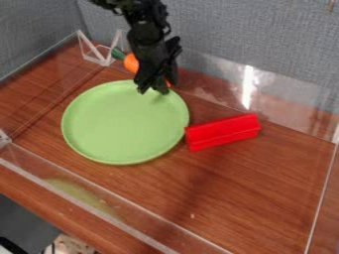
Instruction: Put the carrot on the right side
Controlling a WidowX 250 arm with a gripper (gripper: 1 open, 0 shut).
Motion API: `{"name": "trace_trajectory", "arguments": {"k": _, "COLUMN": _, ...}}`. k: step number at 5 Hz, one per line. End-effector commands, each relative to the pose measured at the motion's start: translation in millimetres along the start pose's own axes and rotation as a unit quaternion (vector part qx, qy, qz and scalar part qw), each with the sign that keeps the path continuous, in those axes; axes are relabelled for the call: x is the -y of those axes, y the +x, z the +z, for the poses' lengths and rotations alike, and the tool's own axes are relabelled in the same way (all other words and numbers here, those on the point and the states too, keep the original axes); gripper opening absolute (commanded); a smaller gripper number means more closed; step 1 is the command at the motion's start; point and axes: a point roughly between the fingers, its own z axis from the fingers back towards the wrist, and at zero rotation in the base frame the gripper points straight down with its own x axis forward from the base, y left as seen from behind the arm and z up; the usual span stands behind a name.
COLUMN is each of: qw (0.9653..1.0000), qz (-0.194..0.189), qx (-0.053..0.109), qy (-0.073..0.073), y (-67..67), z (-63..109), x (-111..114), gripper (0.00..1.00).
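Note:
The carrot [130,62] shows as a small orange piece with a green top, pressed against the left side of my black gripper [151,85] near the back wall. The fingers have drawn in on the carrot's other end, which they hide. The fingertips hang just over the far rim of the green plate [119,124]. The right side of the table, past the red block, lies beyond the gripper's reach from where it stands.
A red rectangular block [223,131] lies to the right of the plate. A clear acrylic wall [259,84] runs along the back and around the wooden table. A white wire stand [93,47] sits in the back left corner.

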Motion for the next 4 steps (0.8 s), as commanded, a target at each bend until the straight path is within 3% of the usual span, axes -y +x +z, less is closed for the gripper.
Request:
{"name": "trace_trajectory", "arguments": {"k": 1, "qw": 0.9998, "qz": -0.011, "qx": 0.005, "qy": -0.015, "y": 4.3, "z": 15.7, "x": 6.8, "gripper": 0.0}}
{"name": "trace_trajectory", "arguments": {"k": 4, "qw": 0.9997, "qz": -0.025, "qx": 0.007, "qy": 0.003, "y": 29.9, "z": 27.3, "x": -0.5, "gripper": 0.0}}
